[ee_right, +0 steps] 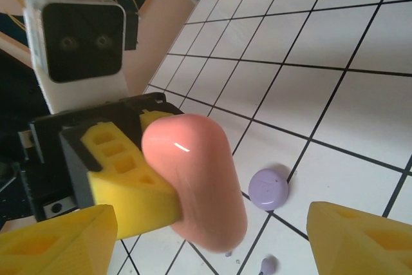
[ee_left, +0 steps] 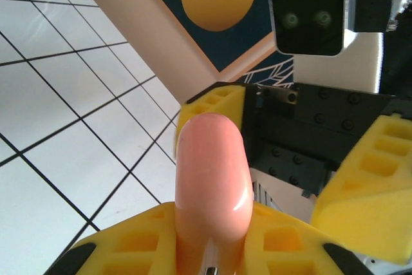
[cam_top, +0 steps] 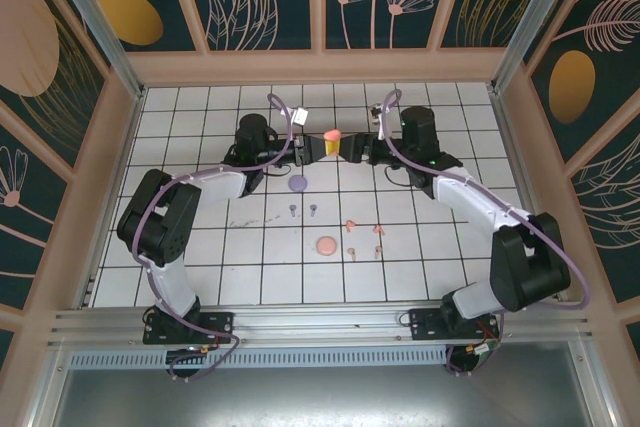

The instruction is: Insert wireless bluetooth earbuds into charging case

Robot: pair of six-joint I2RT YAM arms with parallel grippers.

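With the left gripper (ee_left: 206, 239) clamped on the salmon-pink charging case (ee_left: 212, 185) aloft, the right gripper (ee_right: 209, 239) spread wide around it and the earbuds (cam_top: 350, 224) loose on the tiles (cam_top: 200, 247), an off-centre closure could twist or dislodge the smooth case.

White tiled counter (cam_top: 200, 247) carries a lilac disc (cam_top: 298, 184), a pink disc (cam_top: 325, 245), two lilac earbuds (cam_top: 292, 210) and four pink earbuds (cam_top: 350, 224)
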